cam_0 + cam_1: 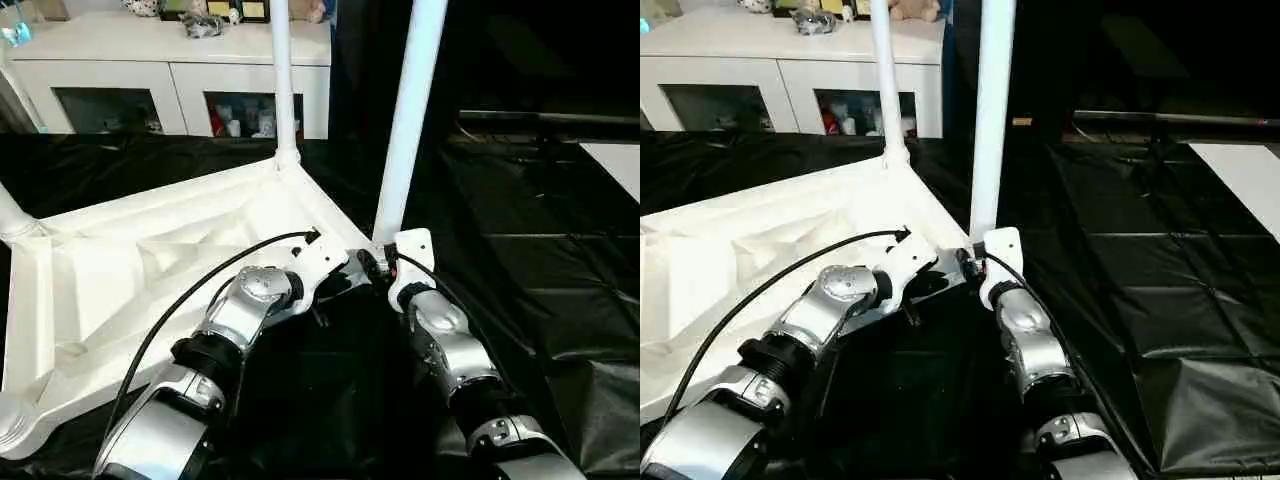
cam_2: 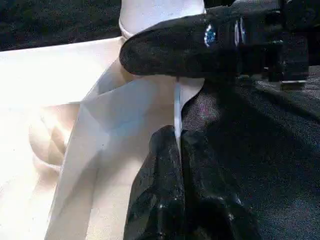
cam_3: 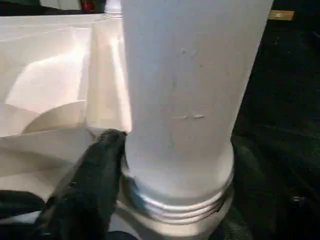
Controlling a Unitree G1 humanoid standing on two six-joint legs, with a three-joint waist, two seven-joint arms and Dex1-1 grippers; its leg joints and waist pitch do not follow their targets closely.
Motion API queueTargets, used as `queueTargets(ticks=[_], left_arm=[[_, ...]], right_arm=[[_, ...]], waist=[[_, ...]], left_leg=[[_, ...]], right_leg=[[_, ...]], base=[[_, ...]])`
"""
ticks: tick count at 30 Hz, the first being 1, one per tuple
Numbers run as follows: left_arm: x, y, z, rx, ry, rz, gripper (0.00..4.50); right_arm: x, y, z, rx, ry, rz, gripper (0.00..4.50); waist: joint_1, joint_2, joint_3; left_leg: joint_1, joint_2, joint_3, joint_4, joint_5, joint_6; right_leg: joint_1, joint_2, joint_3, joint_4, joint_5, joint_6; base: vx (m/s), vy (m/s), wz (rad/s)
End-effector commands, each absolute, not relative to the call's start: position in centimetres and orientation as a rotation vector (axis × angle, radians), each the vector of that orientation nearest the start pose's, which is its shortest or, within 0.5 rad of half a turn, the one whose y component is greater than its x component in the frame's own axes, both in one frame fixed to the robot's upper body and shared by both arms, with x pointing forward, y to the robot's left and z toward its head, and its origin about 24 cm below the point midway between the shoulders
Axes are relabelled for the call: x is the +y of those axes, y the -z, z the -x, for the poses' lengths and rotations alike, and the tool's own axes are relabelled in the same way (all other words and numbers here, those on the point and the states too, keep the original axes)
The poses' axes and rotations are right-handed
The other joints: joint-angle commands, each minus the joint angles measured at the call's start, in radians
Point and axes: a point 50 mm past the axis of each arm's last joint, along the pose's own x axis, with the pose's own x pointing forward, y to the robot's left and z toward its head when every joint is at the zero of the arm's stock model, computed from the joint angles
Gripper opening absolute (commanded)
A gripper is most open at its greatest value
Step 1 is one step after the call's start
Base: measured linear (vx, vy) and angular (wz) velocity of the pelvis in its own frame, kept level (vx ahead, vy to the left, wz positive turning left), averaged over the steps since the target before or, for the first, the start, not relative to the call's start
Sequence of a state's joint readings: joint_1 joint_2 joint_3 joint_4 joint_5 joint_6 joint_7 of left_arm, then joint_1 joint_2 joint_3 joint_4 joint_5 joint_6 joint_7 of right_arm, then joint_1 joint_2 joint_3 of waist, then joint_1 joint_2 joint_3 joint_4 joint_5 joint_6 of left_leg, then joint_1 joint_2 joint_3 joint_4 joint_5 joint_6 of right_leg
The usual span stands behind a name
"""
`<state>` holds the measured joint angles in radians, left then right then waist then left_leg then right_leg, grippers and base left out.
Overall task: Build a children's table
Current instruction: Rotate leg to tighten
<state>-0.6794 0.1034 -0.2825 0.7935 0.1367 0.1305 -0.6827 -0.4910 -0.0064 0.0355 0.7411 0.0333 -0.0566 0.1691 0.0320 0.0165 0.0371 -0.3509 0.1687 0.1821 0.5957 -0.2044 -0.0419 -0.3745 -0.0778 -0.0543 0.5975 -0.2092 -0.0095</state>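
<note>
**Both grippers at the near corner leg**

Left eye view: the table (image 1: 150,270) lies upside down on a black sheet (image 1: 540,250), ribbed underside up. Two legs stand upright in corner sockets: a far leg (image 1: 283,75) and a near leg (image 1: 408,120). More legs show at the picture's left edge, cut off. Both silver forearms reach to the near leg's base. Left gripper (image 1: 330,262) is over the table's rim beside that socket. Right gripper (image 1: 385,262) is at the foot of the near leg. A white cabinet (image 1: 170,70) stands behind.

Right eye view: same layout; the grippers meet at the near leg's base, almost touching.

Left wrist view: left gripper's fingers (image 2: 165,185) are pressed together, with the thin edge of the table rim at their tips. One right finger (image 2: 200,45) lies across the leg's base.

Right wrist view: the near leg fills the space between the right gripper's spread fingers; one finger (image 3: 95,175) touches the leg just above its threaded collar (image 3: 175,200). Whether the far finger presses the leg, I cannot tell.
</note>
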Motion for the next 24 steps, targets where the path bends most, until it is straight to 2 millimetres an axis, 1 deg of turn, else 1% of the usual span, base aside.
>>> queueTargets(ticks=[1, 2, 3, 4, 5, 6, 7, 8, 9, 10, 11, 12, 13, 14, 16, 17, 18, 19, 20, 22, 23, 24], left_arm=[[7.9, -0.7, -32.8, 0.505, 0.929, -0.412, 0.00], [8.1, -0.7, -32.7, 0.504, 0.940, -0.416, 0.00], [8.3, -0.7, -32.6, 0.503, 0.959, -0.422, 0.00], [8.3, -0.7, -32.6, 0.503, 0.959, -0.422, 0.00], [8.5, -0.8, -32.5, 0.494, 0.989, -0.433, 0.00], [8.5, -0.8, -32.5, 0.493, 0.991, -0.433, 0.00], [8.9, -0.9, -32.4, 0.484, 1.028, -0.445, 0.00], [8.9, -0.9, -32.4, 0.484, 1.028, -0.445, 0.00], [9.1, -1.0, -32.2, 0.479, 1.053, -0.453, 0.00], [9.4, -1.2, -31.8, 0.454, 1.125, -0.454, 0.00], [9.8, -1.5, -31.3, 0.432, 1.206, -0.458, 0.00], [10.0, -1.8, -30.7, 0.412, 1.275, -0.464, 0.00], [10.0, -1.8, -30.7, 0.412, 1.275, -0.464, 0.00], [10.3, -2.0, -30.3, 0.394, 1.333, -0.468, 0.00], [10.6, -2.6, -29.6, 0.381, 1.416, -0.435, 0.00], [10.7, -2.9, -29.3, 0.379, 1.448, -0.416, 0.00], [10.9, -3.2, -29.0, 0.380, 1.477, -0.407, 0.00], [11.1, -3.3, -28.9, 0.384, 1.495, -0.406, 0.00], [11.3, -3.5, -28.8, 0.391, 1.510, -0.412, 0.00], [11.5, -3.6, -28.7, 0.394, 1.522, -0.417, 0.00], [11.7, -3.7, -28.7, 0.395, 1.527, -0.419, 0.00], [11.8, -3.7, -28.7, 0.395, 1.528, -0.420, 0.00]], right_arm=[[-8.9, -1.2, -32.1, 0.203, -0.428, 0.008, 3.57], [-9.2, -1.4, -32.1, 0.193, -0.423, 0.015, 3.57], [-9.8, -1.5, -32.2, 0.186, -0.425, 0.041, 3.70], [-9.8, -1.5, -32.2, 0.186, -0.425, 0.041, 3.80], [-10.5, -1.7, -32.3, 0.172, -0.436, 0.079, 3.88], [-10.5, -1.7, -32.3, 0.172, -0.437, 0.082, 3.88], [-11.4, -2.1, -32.2, 0.130, -0.480, 0.196, 3.88], [-11.4, -2.1, -32.2, 0.130, -0.480, 0.196, 3.88], [-12.0, -2.3, -32.2, 0.104, -0.514, 0.277, 3.88], [-12.8, -2.6, -31.9, 0.094, -0.589, 0.298, 3.88], [-13.6, -2.9, -31.4, 0.094, -0.682, 0.288, 3.88], [-14.1, -3.2, -31.0, 0.090, -0.757, 0.275, 3.88], [-14.1, -3.2, -31.0, 0.090, -0.757, 0.275, 3.88], [-14.4, -3.5, -30.6, 0.085, -0.818, 0.271, 3.88], [-15.1, -3.8, -30.1, 0.074, -0.875, 0.296, 3.88], [-15.4, -4.0, -29.9, 0.077, -0.903, 0.285, 3.88], [-15.6, -4.1, -29.7, 0.074, -0.930, 0.286, 3.88], [-15.7, -4.2, -29.5, 0.073, -0.952, 0.285, 3.88], [-15.8, -4.3, -29.2, 0.076, -0.986, 0.288, 3.88], [-15.8, -4.3, -29.0, 0.078, -1.013, 0.289, 3.88], [-15.9, -4.3, -28.8, 0.087, -1.046, 0.282, 3.88], [-15.9, -4.2, -28.7, 0.098, -1.069, 0.278, 3.88]], waist=[[-0.002, -0.011, -0.032], [-0.003, -0.013, -0.033], [-0.003, -0.013, -0.033], [-0.002, -0.013, -0.033], [-0.003, -0.013, -0.031], [-0.001, -0.014, -0.032], [0.001, -0.013, -0.034], [0.001, -0.015, -0.036], [0.004, -0.016, -0.035], [0.004, -0.010, -0.034], [0.005, -0.013, -0.037], [0.007, -0.012, -0.038], [0.009, -0.011, -0.039], [0.009, -0.007, -0.043], [0.012, -0.007, -0.045], [0.013, -0.004, -0.051], [0.013, -0.006, -0.054], [0.014, -0.004, -0.059], [0.015, -0.006, -0.062], [0.020, -0.003, -0.066], [0.025, -0.004, -0.068], [0.028, -0.004, -0.068]], left_leg=[[0.006, 0.059, -0.035, -0.098, -0.377, 0.002], [0.006, 0.060, -0.034, -0.098, -0.377, 0.005], [0.007, 0.060, -0.034, -0.097, -0.378, 0.006], [0.008, 0.060, -0.035, -0.098, -0.378, 0.006], [0.006, 0.059, -0.034, -0.098, -0.377, 0.008], [0.007, 0.059, -0.035, -0.098, -0.374, 0.009], [0.004, 0.060, -0.036, -0.097, -0.357, 0.008], [0.001, 0.060, -0.031, -0.096, -0.332, 0.014], [0.003, 0.061, -0.031, -0.095, -0.324, 0.016], [0.002, 0.059, -0.029, -0.095, -0.322, 0.019], [-0.006, 0.061, -0.030, -0.094, -0.304, 0.045], [-0.007, 0.064, -0.028, -0.093, -0.292, 0.053], [-0.003, 0.066, -0.024, -0.089, -0.283, 0.070], [-0.002, 0.064, -0.022, -0.087, -0.258, 0.074], [-0.008, 0.070, -0.023, -0.088, -0.217, 0.083], [-0.006, 0.071, -0.019, -0.080, -0.140, 0.103], [-0.010, 0.070, -0.019, -0.078, -0.108, 0.113], [-0.012, 0.069, -0.019, -0.072, -0.054, 0.134], [-0.014, 0.068, -0.019, -0.063, -0.005, 0.159], [-0.012, 0.066, -0.017, -0.054, 0.030, 0.185], [-0.018, 0.065, -0.016, -0.048, 0.059, 0.213], [-0.019, 0.065, -0.016, -0.047, 0.056, 0.216]], right_leg=[[0.010, -0.080, 0.047, -0.102, -0.428, -0.140], [0.010, -0.080, 0.047, -0.103, -0.436, -0.136], [0.008, -0.082, 0.048, -0.104, -0.444, -0.137], [0.008, -0.083, 0.047, -0.106, -0.455, -0.137], [0.007, -0.084, 0.047, -0.108, -0.485, -0.131], [0.007, -0.085, 0.047, -0.110, -0.496, -0.127], [0.010, -0.086, 0.046, -0.111, -0.489, -0.122], [0.010, -0.083, 0.049, -0.108, -0.451, -0.125], [0.009, -0.083, 0.048, -0.107, -0.438, -0.129], [0.008, -0.082, 0.049, -0.106, -0.431, -0.134], [0.019, -0.084, 0.049, -0.101, -0.390, -0.145], [0.018, -0.084, 0.051, -0.100, -0.372, -0.151], [0.015, -0.082, 0.053, -0.097, -0.332, -0.171], [0.016, -0.081, 0.050, -0.090, -0.285, -0.195], [0.025, -0.083, 0.049, -0.082, -0.225, -0.213], [0.026, -0.077, 0.045, -0.062, -0.076, -0.254], [0.032, -0.077, 0.043, -0.055, -0.026, -0.266], [0.034, -0.075, 0.041, -0.043, 0.064, -0.285], [0.035, -0.073, 0.041, -0.032, 0.155, -0.300], [0.031, -0.071, 0.040, -0.024, 0.221, -0.313], [0.030, -0.070, 0.038, -0.017, 0.268, -0.320], [0.030, -0.071, 0.037, -0.017, 0.262, -0.318]], base=[[0.000, 0.000, 0.00], [0.000, 0.000, 0.00], [0.000, 0.000, 0.00], [0.000, 0.000, 0.00], [0.000, 0.000, 0.00], [0.000, 0.000, 0.00], [0.000, 0.000, 0.00], [0.000, 0.000, 0.00], [0.000, 0.000, 0.00], [0.000, 0.000, 0.00], [0.000, 0.000, 0.00], [0.000, 0.000, 0.00], [0.052, -0.034, 0.08], [0.052, -0.034, 0.08], [0.062, -0.025, 0.05], [0.069, -0.018, 0.04], [0.068, -0.005, 0.01], [0.062, 0.010, -0.02], [0.062, 0.010, -0.02], [0.028, 0.008, 0.01], [0.000, 0.000, 0.00], [0.000, 0.000, 0.00]])
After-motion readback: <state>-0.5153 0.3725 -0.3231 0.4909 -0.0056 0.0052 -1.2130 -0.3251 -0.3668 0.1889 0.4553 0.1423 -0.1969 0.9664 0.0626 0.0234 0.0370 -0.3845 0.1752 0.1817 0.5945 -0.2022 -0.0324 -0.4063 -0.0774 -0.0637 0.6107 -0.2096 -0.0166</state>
